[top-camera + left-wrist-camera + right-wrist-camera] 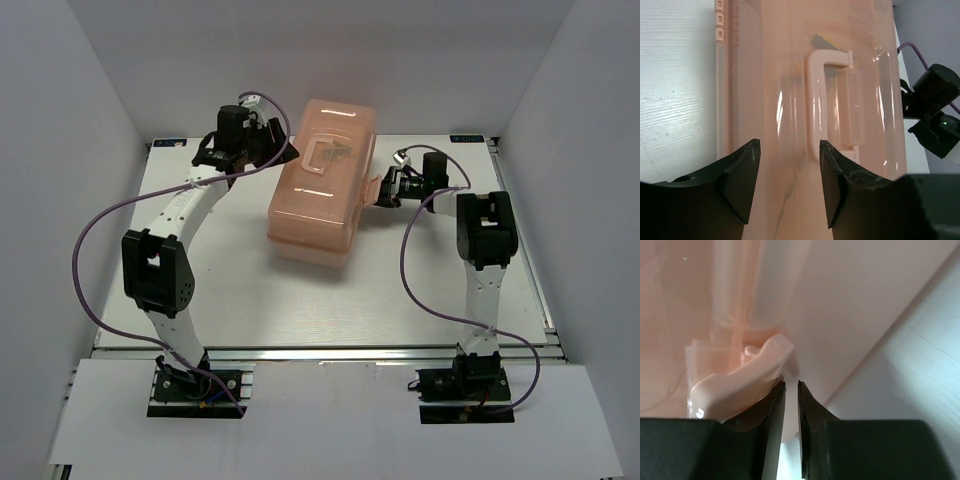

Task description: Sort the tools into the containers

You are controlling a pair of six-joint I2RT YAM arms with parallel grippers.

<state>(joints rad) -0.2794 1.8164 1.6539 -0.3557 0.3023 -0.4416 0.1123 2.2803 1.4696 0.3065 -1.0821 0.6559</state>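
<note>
Toolbox (312, 205), glossy translucent pink plastic

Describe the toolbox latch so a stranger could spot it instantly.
Find the salmon-pink toolbox mid-table. On its right side wall, beside the right hand, a small pink tab sticks out: the latch. Unlike the looped handle on top, it's a short solid flap.

I see the white table (300, 300) carrying just a closed pink toolbox (320, 185), sitting upper centre of the overhead frame.
</note>
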